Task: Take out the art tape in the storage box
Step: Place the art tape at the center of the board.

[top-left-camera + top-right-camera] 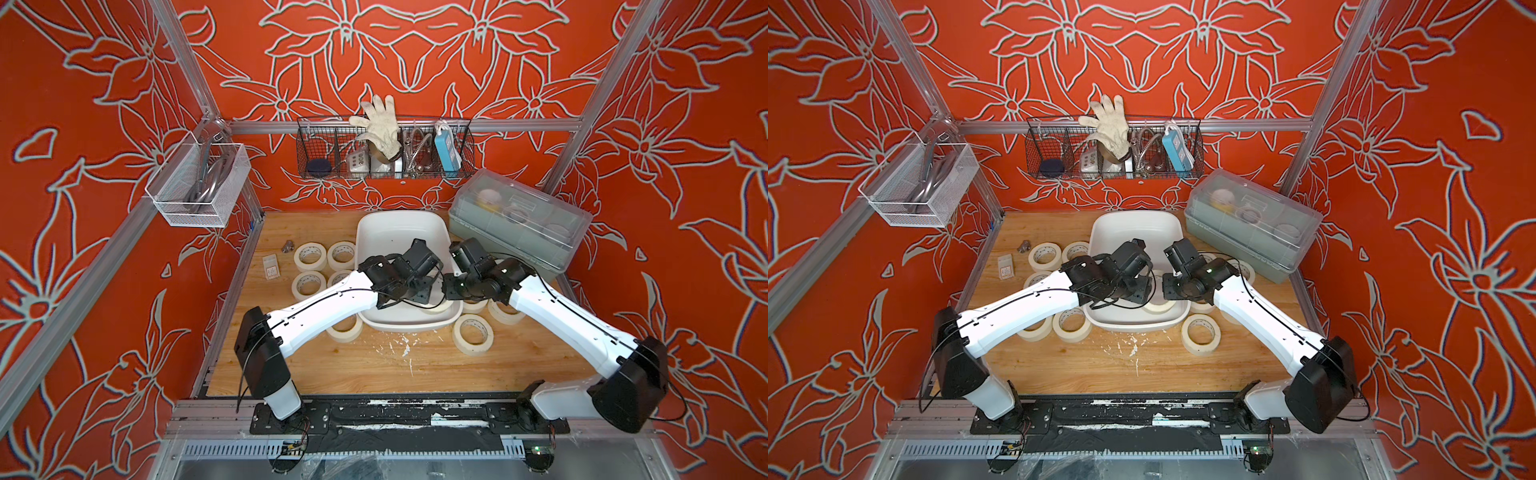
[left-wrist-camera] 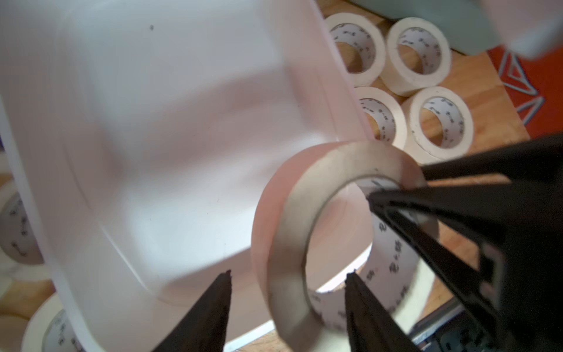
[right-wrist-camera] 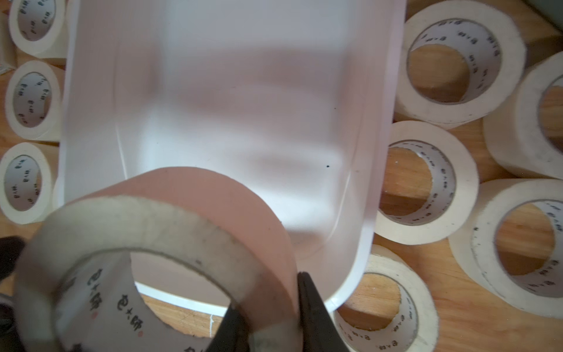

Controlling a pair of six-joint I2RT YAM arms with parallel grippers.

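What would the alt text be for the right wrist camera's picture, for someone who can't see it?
Black jaws pinch the wall of a cream roll of tape, held on edge close to the camera. Beyond it lies a white tub with nothing visible inside, and more rolls lie flat on the wooden table along both its sides.

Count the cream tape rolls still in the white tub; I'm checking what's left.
0: a cream masking-tape roll is held above the near end of the shallow white plastic tub, its wall pinched in the right claw. The wrist views show its floor bare, so none seems hidden.
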